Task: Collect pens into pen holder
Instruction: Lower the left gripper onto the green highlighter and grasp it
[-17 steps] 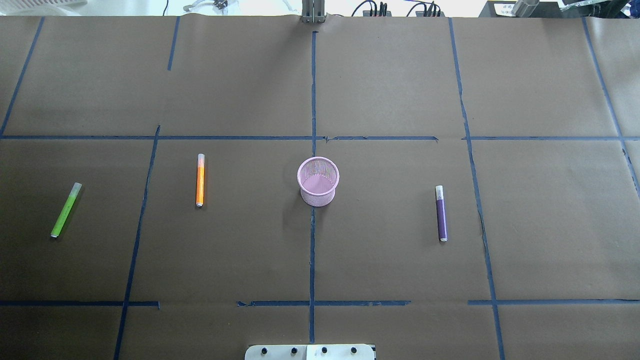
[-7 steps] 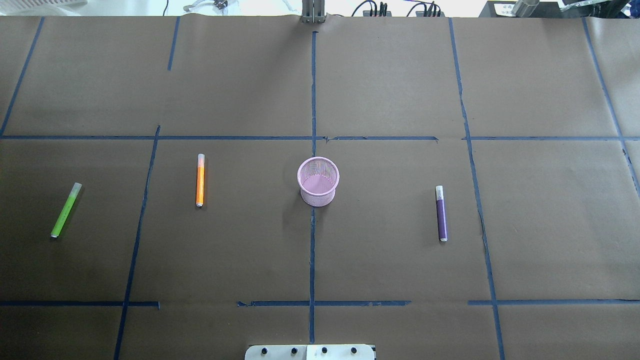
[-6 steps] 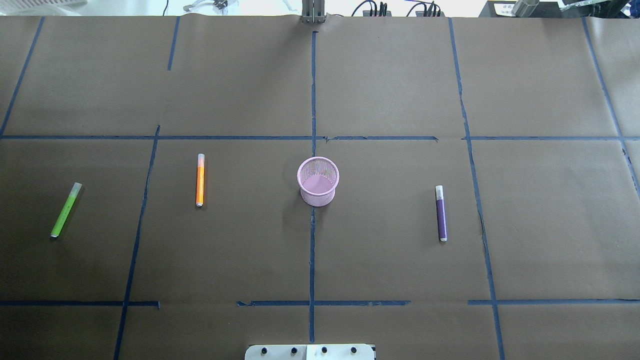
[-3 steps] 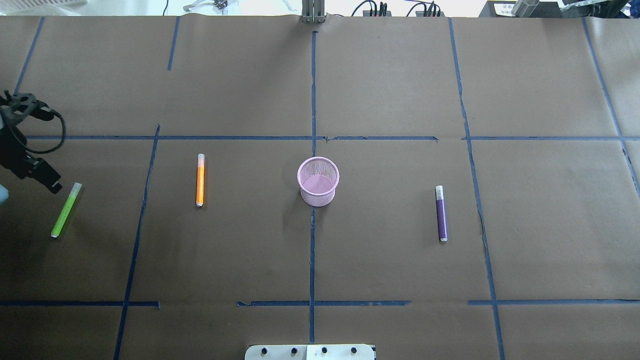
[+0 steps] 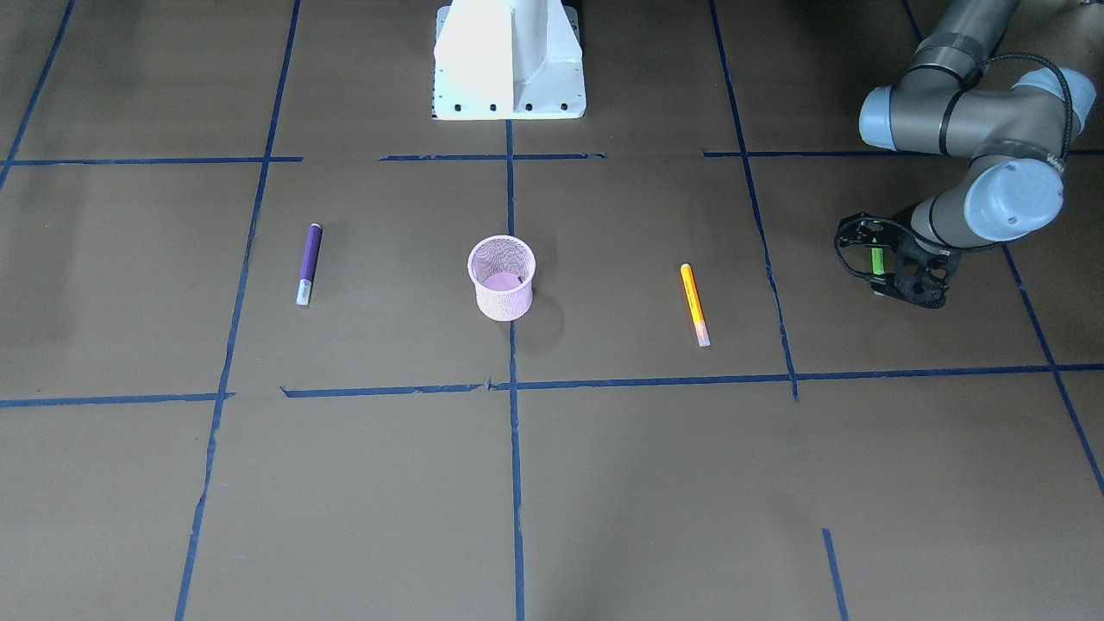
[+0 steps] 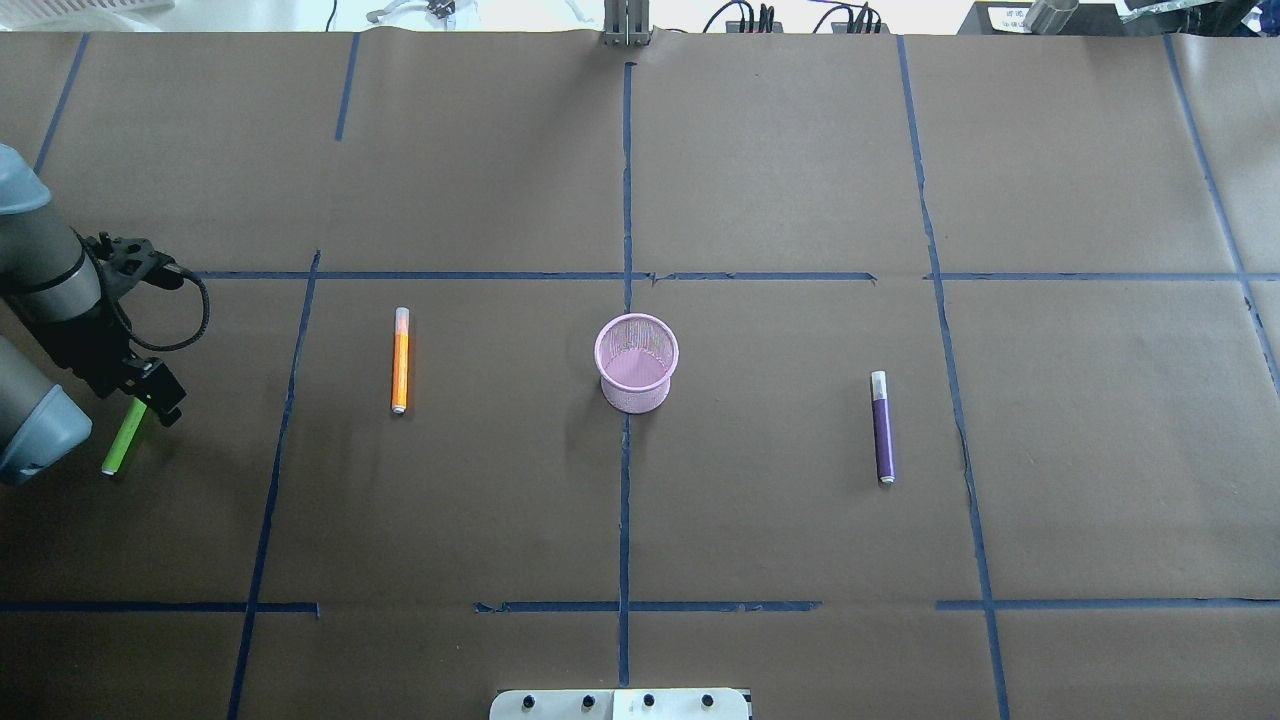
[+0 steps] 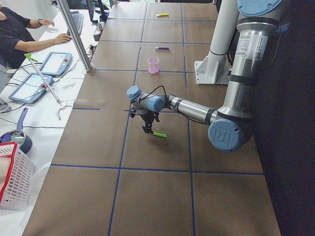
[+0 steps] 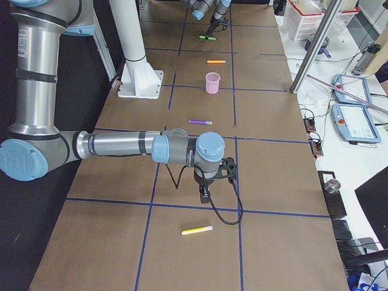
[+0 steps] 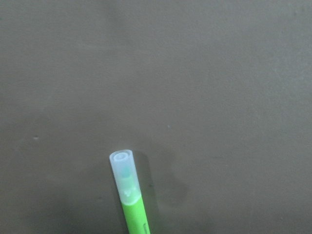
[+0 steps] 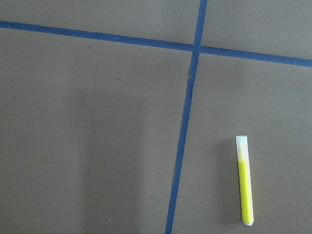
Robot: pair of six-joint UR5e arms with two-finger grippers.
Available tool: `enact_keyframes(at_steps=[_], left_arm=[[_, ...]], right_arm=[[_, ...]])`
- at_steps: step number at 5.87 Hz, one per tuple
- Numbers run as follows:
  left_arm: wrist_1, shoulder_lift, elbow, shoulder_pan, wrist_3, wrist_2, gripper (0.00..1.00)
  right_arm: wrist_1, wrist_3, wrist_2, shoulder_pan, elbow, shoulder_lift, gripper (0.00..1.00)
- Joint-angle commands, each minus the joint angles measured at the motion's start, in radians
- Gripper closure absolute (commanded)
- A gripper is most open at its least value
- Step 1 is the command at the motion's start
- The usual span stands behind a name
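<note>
The pink mesh pen holder (image 6: pixel 637 365) stands upright and empty at the table's middle. The orange pen (image 6: pixel 400 360) lies to its left and the purple pen (image 6: pixel 883 432) to its right. The green pen (image 6: pixel 118 448) lies at the far left. My left gripper (image 6: pixel 152 388) points down over the green pen's cap end, which shows in the left wrist view (image 9: pixel 127 183). I cannot tell whether the left gripper is open or shut. My right gripper (image 8: pixel 205 195) shows only in the exterior right view, low over the paper; I cannot tell its state.
A yellow pen (image 10: pixel 245 181) lies on the paper near my right gripper, beyond the overhead view's right side. Blue tape lines cross the brown paper. The robot's base (image 5: pixel 509 60) stands at the near table edge. An operator and tablets are at the far table edge.
My left arm has come in from the left edge and moved over the green pen's cap end. The pens and the holder have not moved.
</note>
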Motion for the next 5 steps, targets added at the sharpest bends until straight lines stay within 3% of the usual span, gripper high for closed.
enact_keyframes(at_steps=[1, 5], left_arm=[[-0.007, 0.003, 0.019, 0.008, 0.0, 0.014, 0.07], [-0.011, 0.005, 0.037, 0.006, 0.043, 0.014, 0.18]], right_arm=[[0.0, 0.0, 0.0, 0.0, 0.0, 0.0, 0.0], [0.001, -0.001, 0.0, 0.0, 0.006, 0.0, 0.0]])
